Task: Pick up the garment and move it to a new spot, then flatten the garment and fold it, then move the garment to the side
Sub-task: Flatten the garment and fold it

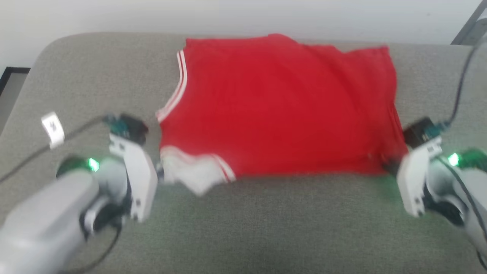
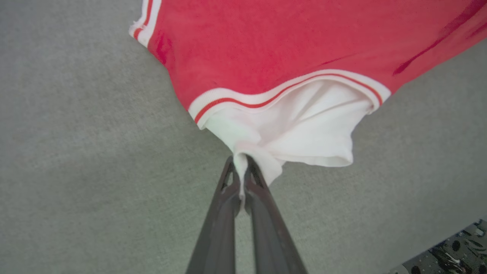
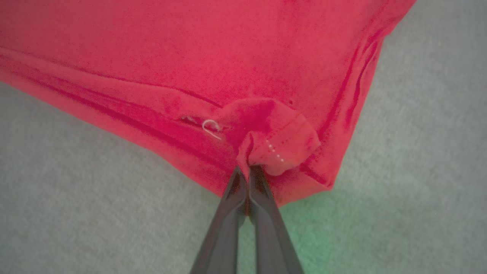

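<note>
A red jersey [image 1: 281, 106] is laid across a grey upholstered surface [image 1: 266, 228], its back or plain side up, with no print seen on it. In the head view it is found from the centre toward 12 o'clock, close to the far edge of the surface. Red-and-white striped trim [image 1: 182, 82] is seen along its 9 o'clock side, and a white panel [image 1: 194, 175] is pulled out at its 7 o'clock corner.

The left gripper [image 2: 239, 161] is placed at 8 o'clock in the head view. In the left wrist view its two dark fingers are pressed together on a twist of the white panel, which is drawn taut toward them from 12 o'clock; striped trim is seen just above the pinched cloth.

The right gripper [image 3: 247, 171] is placed at 4 o'clock in the head view, at the jersey's 5 o'clock corner. In the right wrist view its fingers are closed on a bunched red hem corner with white stitching, and folds are run away from the pinch toward 9 o'clock and 1 o'clock.

A green light [image 1: 92, 164] is lit on the left wrist, and another [image 1: 452, 159] on the right. A white tag [image 1: 53, 129] is fixed on the left arm's cable at 9 o'clock.
</note>
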Tool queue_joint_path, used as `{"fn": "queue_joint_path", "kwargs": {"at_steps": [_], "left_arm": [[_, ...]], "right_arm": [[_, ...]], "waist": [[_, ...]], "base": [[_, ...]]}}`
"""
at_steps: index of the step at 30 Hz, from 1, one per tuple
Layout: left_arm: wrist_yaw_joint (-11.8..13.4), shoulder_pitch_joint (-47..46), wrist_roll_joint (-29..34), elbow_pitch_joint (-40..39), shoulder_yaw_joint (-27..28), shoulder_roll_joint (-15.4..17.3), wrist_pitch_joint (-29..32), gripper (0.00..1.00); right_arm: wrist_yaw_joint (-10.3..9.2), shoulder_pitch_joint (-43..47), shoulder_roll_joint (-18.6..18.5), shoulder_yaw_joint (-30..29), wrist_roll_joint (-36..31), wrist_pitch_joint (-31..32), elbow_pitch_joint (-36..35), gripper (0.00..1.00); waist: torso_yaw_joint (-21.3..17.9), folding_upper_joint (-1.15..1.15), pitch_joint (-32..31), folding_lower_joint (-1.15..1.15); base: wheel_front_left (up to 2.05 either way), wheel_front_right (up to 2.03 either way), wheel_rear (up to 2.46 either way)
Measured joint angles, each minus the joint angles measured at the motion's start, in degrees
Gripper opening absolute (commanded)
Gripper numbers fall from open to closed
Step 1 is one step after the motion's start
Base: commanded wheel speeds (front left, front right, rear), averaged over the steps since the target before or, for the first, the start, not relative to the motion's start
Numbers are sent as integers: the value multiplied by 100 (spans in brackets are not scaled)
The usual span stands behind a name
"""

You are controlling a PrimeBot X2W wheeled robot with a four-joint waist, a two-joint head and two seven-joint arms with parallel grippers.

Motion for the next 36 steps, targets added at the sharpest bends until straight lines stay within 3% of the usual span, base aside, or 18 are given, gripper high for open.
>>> {"fn": "queue_joint_path", "kwargs": {"at_steps": [10, 17, 22, 25, 30, 36], "left_arm": [[1464, 1288, -381, -2394, -93, 1163, 345, 0], [1898, 1551, -499, -3175, -103, 1660, 497, 0], [1935, 1171, -153, -3329, 116, 1831, 341, 0], [1823, 824, 121, -3273, 198, 1829, 313, 0], [1336, 80, 601, -2754, 263, 1555, 282, 0], [688, -644, 877, -1479, 191, 911, 309, 0]], "right_arm": [[-1, 1513, -920, -366, 635, 782, -1750, 0], [0, 2241, -1069, -975, 639, 1104, -2464, 0], [5, 2397, -868, -1564, 182, 1144, -2657, 0], [4, 2301, -644, -1956, -146, 1162, -2708, 0], [2, 1851, -177, -2383, -719, 1291, -2677, 0], [0, 1128, 387, -2503, -1296, 1328, -2173, 0]], "waist": [[-92, 0, 13, 0], [-179, 0, 127, 0], [-262, 0, 187, 0], [-326, 0, 211, 0], [-427, 0, 286, 0], [-521, 0, 477, 0]], "base": [[0, 0, 0], [0, 0, 0], [0, 0, 0], [0, 0, 0], [0, 0, 0], [0, 0, 0]]}}
